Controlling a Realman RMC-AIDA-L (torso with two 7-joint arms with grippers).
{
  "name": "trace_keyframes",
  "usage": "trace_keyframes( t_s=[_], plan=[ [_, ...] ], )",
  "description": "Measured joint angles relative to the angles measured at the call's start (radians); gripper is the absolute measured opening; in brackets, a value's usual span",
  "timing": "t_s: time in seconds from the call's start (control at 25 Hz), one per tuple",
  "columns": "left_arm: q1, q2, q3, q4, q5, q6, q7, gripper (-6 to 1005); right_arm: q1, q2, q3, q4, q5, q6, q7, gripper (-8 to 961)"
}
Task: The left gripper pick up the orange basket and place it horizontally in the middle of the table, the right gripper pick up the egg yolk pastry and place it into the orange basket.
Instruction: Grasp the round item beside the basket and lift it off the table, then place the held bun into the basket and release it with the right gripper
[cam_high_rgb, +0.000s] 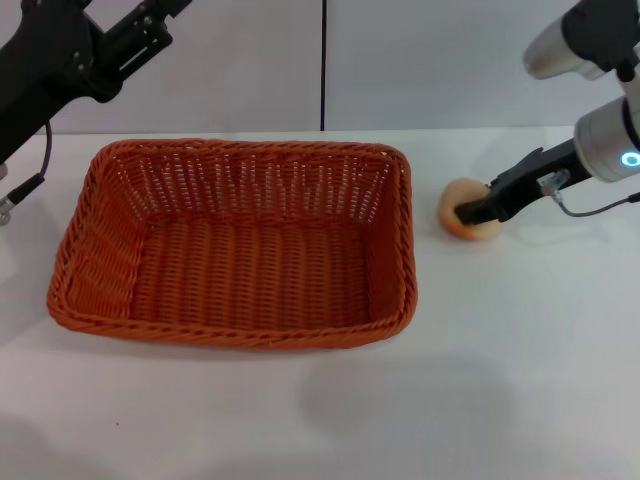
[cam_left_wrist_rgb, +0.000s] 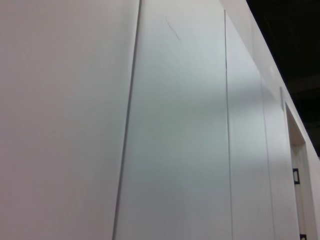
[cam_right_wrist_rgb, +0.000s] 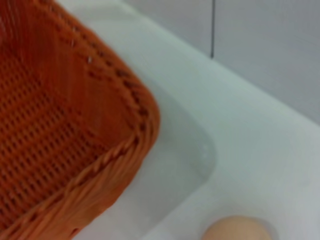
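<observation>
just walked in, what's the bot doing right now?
The basket sits flat on the table, nothing in it. The left claw is raised at the far left, off the basket, holding nothing. The right claw is down at the pastry, which lies on the table to the right of the basket, apart from it. Whether the claw has closed on the pastry is unclear. The pastry is not yet in the basket.

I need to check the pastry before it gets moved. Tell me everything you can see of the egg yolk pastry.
The egg yolk pastry is a small, round, smooth dome, pale beige-yellow with a browner lower edge. It sits on the white table, to the right of the orange basket and apart from it. The right gripper has its black fingers at the pastry, covering part of it.
</observation>
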Motion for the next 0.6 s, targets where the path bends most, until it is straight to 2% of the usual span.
trace_keyframes(
  t_s=[0.04, 0.12, 0.16, 0.2, 0.24, 0.36, 0.4, 0.44, 0.56, 0.6],
  plan=[
    [-0.001, 0.0, 0.007, 0.0, 0.0, 0.0, 0.0, 743, 0.0, 0.0, 0.0, 0.0, 0.0, 0.0, 0.0, 361],
    [-0.001, 0.0, 0.012, 0.0, 0.0, 0.0, 0.0, 743, -0.05, 0.006, 0.003, -0.07, 0.04, -0.003, 0.0, 344],
    [-0.001, 0.0, 0.012, 0.0, 0.0, 0.0, 0.0, 743, -0.082, 0.006, 0.004, -0.119, 0.072, -0.001, -0.001, 335],
    [-0.001, 0.0, 0.013, 0.0, 0.0, 0.0, 0.0, 743, -0.15, 0.003, 0.005, -0.21, 0.163, 0.004, -0.016, 326],
    [-0.001, 0.0, 0.013, 0.0, 0.0, 0.0, 0.0, 743, -0.15, 0.003, 0.005, -0.21, 0.163, 0.004, -0.016, 317],
    [-0.001, 0.0, 0.014, 0.0, 0.0, 0.0, 0.0, 743, -0.251, -0.007, 0.024, -0.338, 0.388, 0.0, -0.101, 291],
    [-0.002, -0.001, 0.014, 0.0, 0.0, 0.0, 0.0, 743, -0.308, -0.007, 0.034, -0.391, 0.558, -0.014, -0.184, 282],
    [-0.002, -0.001, 0.013, 0.0, 0.0, 0.0, 0.0, 743, -0.308, -0.007, 0.034, -0.391, 0.558, -0.014, -0.184, 271],
    [-0.006, -0.001, 0.014, 0.0, 0.0, 0.0, -0.002, 743, -0.362, -0.002, 0.038, -0.405, 0.814, -0.08, -0.358, 236],
    [-0.008, -0.002, 0.015, -0.001, 0.0, 0.001, -0.004, 743, -0.368, 0.001, 0.034, -0.38, 0.933, -0.147, -0.445, 225]
  ],
)
